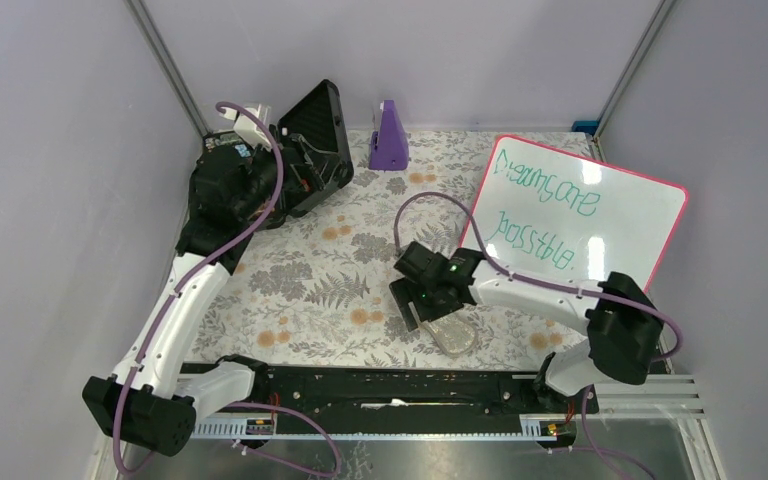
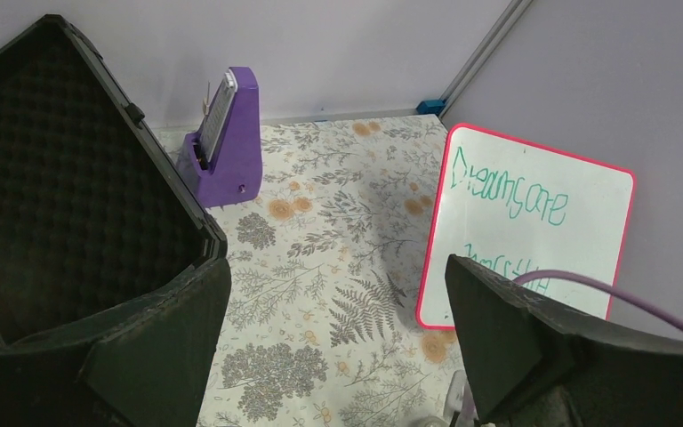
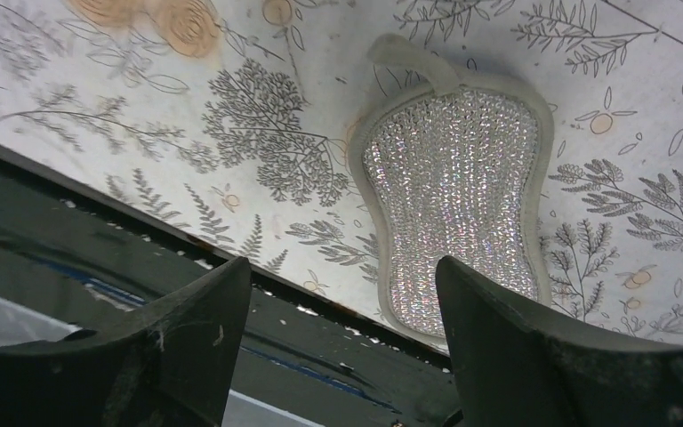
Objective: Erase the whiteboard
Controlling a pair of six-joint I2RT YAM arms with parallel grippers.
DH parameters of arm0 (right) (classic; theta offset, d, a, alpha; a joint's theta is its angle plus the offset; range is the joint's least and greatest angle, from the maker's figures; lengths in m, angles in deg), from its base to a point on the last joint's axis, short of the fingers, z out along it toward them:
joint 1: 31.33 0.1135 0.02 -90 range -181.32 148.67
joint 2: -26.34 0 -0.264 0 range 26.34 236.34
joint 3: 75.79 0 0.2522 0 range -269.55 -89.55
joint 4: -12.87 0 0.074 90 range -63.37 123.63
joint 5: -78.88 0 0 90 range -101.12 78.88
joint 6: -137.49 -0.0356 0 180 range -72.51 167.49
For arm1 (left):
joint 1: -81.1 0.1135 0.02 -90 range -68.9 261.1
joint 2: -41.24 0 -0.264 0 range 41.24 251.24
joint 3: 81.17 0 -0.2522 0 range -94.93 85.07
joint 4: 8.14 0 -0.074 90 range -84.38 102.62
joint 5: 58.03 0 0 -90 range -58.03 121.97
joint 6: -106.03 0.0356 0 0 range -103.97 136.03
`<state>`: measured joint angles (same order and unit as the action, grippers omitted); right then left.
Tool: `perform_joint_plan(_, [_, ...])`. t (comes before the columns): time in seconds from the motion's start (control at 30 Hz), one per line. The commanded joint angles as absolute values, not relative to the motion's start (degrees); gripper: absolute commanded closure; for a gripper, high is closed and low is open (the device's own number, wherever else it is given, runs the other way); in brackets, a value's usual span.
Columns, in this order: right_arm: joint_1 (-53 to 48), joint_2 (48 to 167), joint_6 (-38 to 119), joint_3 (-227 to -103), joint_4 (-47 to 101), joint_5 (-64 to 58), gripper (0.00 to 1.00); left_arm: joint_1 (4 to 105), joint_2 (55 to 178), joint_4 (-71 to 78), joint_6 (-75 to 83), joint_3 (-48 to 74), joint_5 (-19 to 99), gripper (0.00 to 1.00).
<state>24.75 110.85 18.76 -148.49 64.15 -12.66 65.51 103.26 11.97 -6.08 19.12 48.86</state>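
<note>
Grey-green floral cloth covers the table [image 1: 290,290]. At its far right stands the whiteboard [image 1: 600,200], with both lines of green handwriting intact, so no erasing has been done. The left gripper [image 2: 338,311] hangs wide open and empty beside the black case [image 1: 315,140]. The right gripper [image 3: 342,294], jaws apart and holding nothing, is poised just over the flat mesh sponge [image 3: 458,205]. Grasping it and wiping the board are both left to do.

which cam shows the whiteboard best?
Top external: the whiteboard is nearly whole, both green lines readable, only its near edge partly behind the right arm. Left wrist shows it larger, but the left claw blocks the lower line. Right wrist shows none of it.
</note>
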Motion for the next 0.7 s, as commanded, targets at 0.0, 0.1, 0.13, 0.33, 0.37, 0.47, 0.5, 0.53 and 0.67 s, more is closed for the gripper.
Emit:
perform_joint_plan(0.0, [28.5, 113.2, 18.9, -151.1, 68.5, -21.3, 0.21, 65.1, 103.4, 9.7, -6.3, 18.3, 50.0, 0.01])
perform_joint_plan(0.1, [29.6, 114.3, 18.5, -149.4, 67.1, -21.1, 0.26, 65.0, 103.5, 9.7, -6.3, 18.4, 50.0, 0.01])
perform_joint_plan(0.13, [29.8, 114.6, 18.3, -149.0, 66.6, -21.3, 0.27, 65.0, 103.6, 9.8, -6.3, 18.3, 50.0, 0.01])
perform_joint_plan(0.33, [31.0, 117.3, 18.0, -147.7, 64.4, -26.3, 0.28, 64.6, 104.5, 10.3, -6.2, 18.0, 50.2, 0.01])
perform_joint_plan(0.37, [31.1, 117.8, 18.2, -147.7, 63.7, -26.9, 0.29, 64.4, 104.6, 10.4, -6.2, 18.0, 50.2, 0.01])
perform_joint_plan(0.47, [31.2, 119.1, 18.5, -147.7, 61.8, -28.7, 0.32, 64.1, 104.9, 10.7, -5.9, 17.9, 49.7, 0.01])
perform_joint_plan(0.5, [31.2, 119.5, 18.6, -147.6, 61.1, -29.4, 0.33, 63.9, 105.0, 11.0, -5.7, 17.7, 49.5, 0.01])
perform_joint_plan(0.53, [31.2, 119.7, 18.8, -147.4, 60.1, -29.9, 0.34, 63.7, 105.2, 11.3, -5.5, 17.6, 49.3, 0.01])
perform_joint_plan(0.67, [31.2, 120.5, 19.0, -146.7, 56.9, -32.7, 0.37, 63.3, 105.4, 11.5, -5.2, 17.4, 49.2, 0.01])
